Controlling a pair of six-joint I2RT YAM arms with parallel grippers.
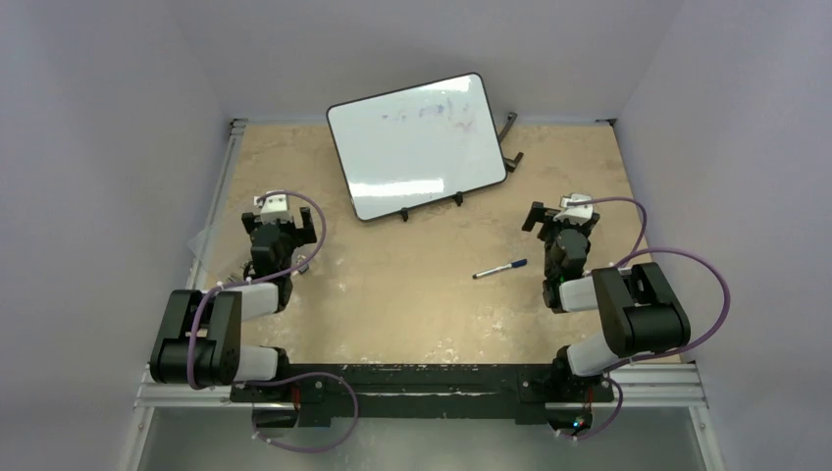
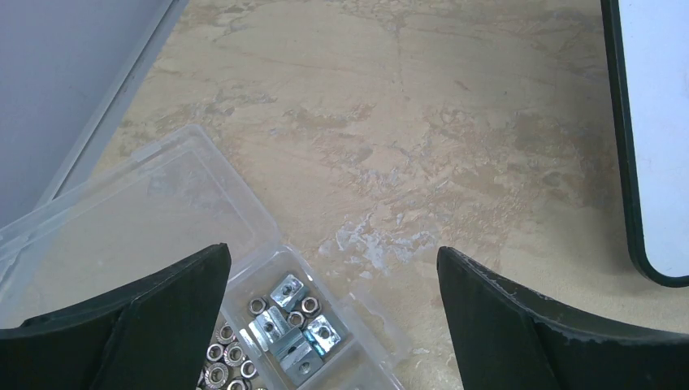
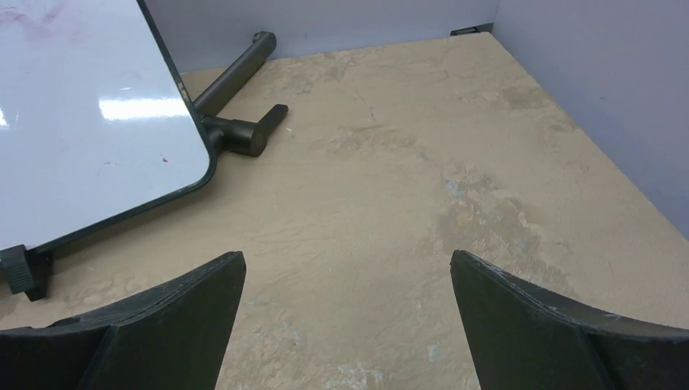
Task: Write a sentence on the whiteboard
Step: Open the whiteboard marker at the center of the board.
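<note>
Presently: whiteboard (image 1: 417, 147), propped tilted, bare but for faint smudges (image 1: 427, 111); marker (image 1: 499, 269), flat on the surface (image 1: 412, 304) before the whiteboard's right corner; left pincer (image 1: 285, 228) and right pincer (image 1: 561, 222), before the whiteboard, both released and empty; advisable: right grips marker mid-barrel, squarely.

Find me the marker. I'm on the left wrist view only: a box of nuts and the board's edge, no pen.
Observer: The marker lies loose on the table in front of the whiteboard, on the right arm's side.
Operator: Check that the right pincer is free.
Observer: The right pincer is open and holds nothing.
Operator: Read me the board.
Observer: No words on it, only faint purplish smudges near its top edge.
</note>
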